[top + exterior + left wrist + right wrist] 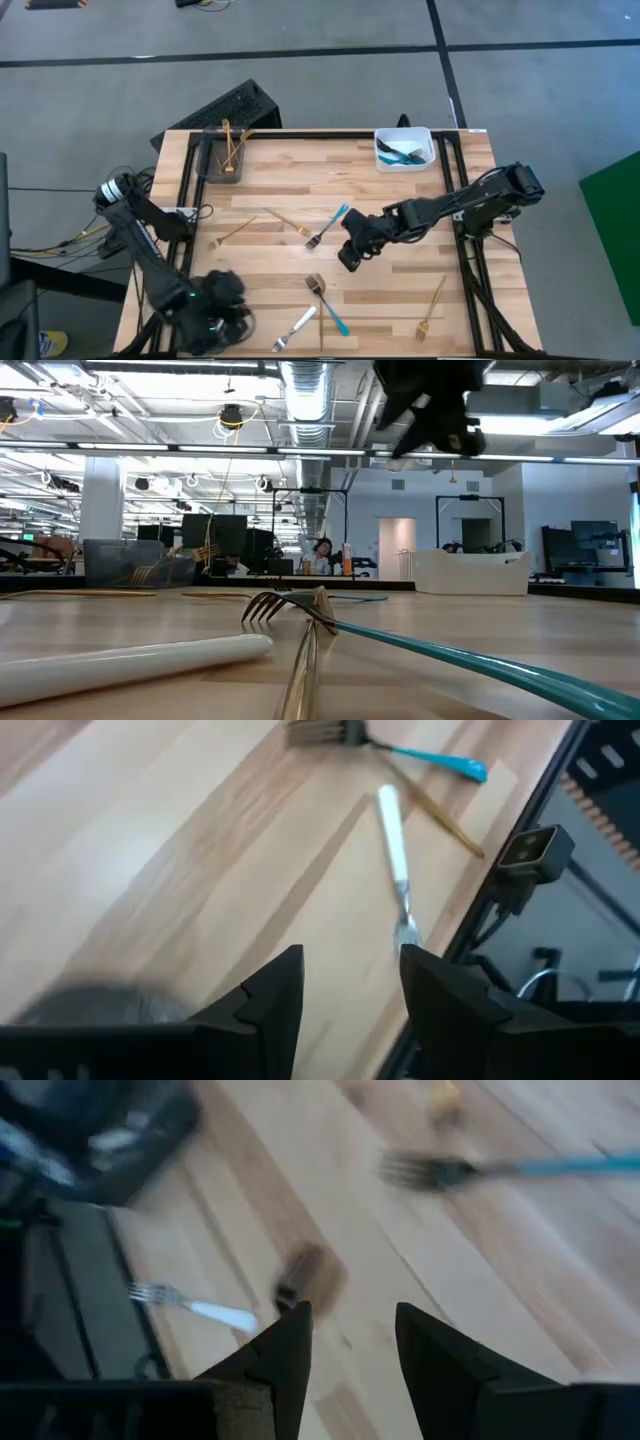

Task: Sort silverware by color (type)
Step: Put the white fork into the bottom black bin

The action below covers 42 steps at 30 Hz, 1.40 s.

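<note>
Most silverware (318, 232) lies unsorted on the bench (400, 200), only gold forks in the dark tray (220, 155), blue ones in the white bin (403, 149) and white ones in a container under the left arm, both hands (350, 250) (225, 310) spread, empty.

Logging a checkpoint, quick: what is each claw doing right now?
Left claw: open, holding nothing, near the white-handled fork.
Right claw: open, empty, above the table's middle.
</note>
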Each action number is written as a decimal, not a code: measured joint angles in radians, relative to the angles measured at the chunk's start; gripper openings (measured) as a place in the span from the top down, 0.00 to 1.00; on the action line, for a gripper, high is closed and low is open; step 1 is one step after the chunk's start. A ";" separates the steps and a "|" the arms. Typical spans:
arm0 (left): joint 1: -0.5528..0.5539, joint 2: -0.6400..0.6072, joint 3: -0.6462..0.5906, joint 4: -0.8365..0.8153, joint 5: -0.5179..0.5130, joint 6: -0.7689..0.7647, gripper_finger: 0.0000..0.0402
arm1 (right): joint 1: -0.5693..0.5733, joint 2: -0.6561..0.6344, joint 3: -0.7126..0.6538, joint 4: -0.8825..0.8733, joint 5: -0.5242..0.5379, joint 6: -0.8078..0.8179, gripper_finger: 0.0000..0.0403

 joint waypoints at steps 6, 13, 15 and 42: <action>0.136 0.058 -0.001 0.166 0.049 0.264 0.62 | 0.041 0.005 0.000 -0.020 0.000 -0.083 0.58; 0.201 0.192 -0.001 0.414 0.088 0.304 0.62 | 0.056 0.005 0.000 -0.192 0.001 -0.215 0.58; 0.203 0.248 -0.001 0.528 0.098 0.302 0.62 | 0.052 0.005 0.000 -0.238 0.025 -0.256 0.58; 0.186 0.487 0.107 0.446 0.266 0.165 0.62 | 0.005 0.004 0.000 -0.254 0.077 -0.432 0.58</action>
